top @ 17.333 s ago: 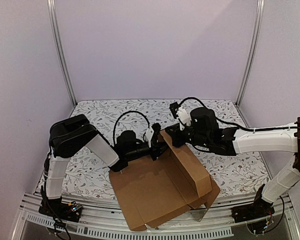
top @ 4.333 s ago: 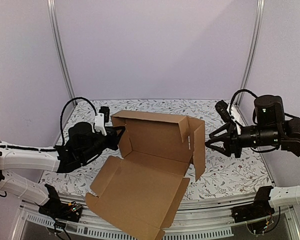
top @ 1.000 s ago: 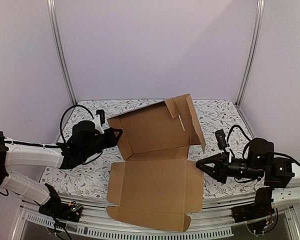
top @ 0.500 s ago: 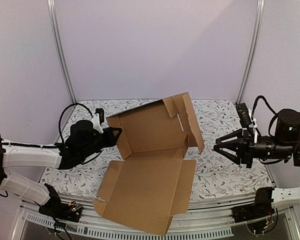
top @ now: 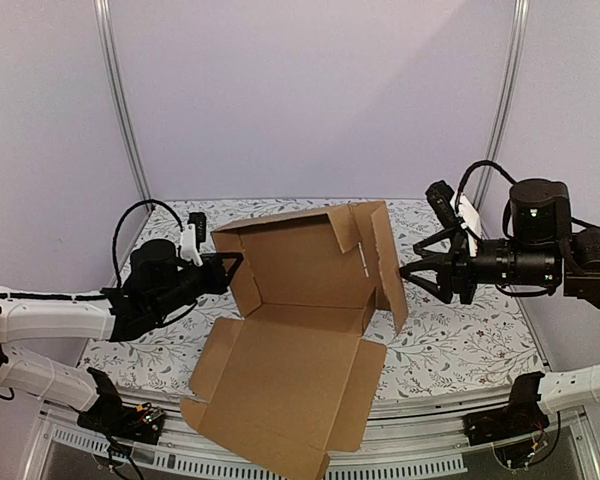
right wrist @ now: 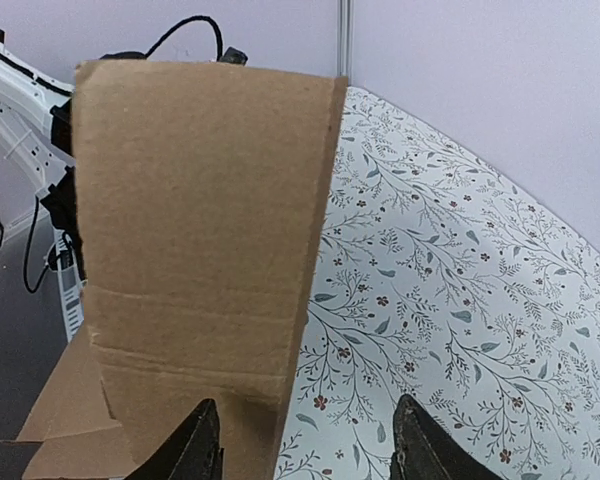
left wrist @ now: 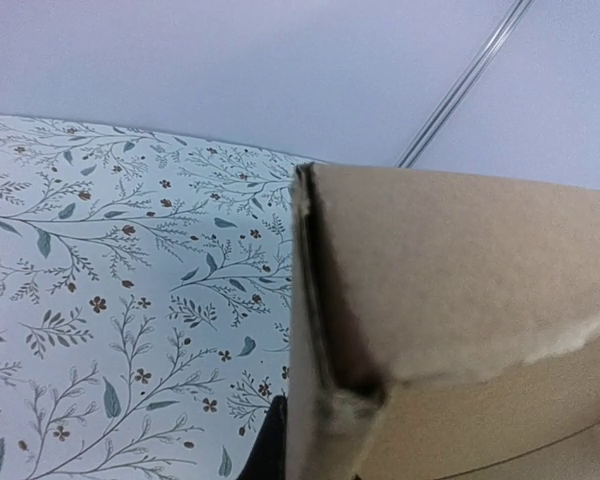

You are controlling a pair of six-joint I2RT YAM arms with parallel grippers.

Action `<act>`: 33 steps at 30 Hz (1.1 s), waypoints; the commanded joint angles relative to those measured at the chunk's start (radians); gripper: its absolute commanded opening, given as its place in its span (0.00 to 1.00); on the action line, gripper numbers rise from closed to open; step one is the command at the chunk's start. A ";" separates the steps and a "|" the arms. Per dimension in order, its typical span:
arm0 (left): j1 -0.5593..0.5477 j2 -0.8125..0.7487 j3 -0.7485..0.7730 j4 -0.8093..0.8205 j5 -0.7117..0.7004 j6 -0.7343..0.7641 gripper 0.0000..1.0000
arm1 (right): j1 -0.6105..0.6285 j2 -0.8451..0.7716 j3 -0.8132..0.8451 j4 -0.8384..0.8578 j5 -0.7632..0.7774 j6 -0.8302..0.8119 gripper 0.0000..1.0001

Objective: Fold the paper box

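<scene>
The paper box is a brown cardboard sheet lying open, its back panel standing upright and its front panel reaching past the table's near edge. My left gripper is shut on the upright left flap; in the left wrist view the cardboard fills the right side and one dark finger shows beside its edge. My right gripper hovers open just right of the upright right flap. In the right wrist view that flap stands in front of the gripper, its edge between the spread fingers, not pinched.
A floral cloth covers the table. Metal frame posts rise at the back corners against plain walls. A metal rail runs along the near edge by the arm bases.
My right gripper left the box's flat panel at the front right, rose back to the upright right flap, and its jaws spread. The box's front panel swung left. The left grip held.
</scene>
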 commanded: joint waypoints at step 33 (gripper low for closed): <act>-0.026 -0.017 0.066 -0.218 -0.178 -0.001 0.00 | 0.037 0.392 0.045 0.195 0.078 0.046 0.55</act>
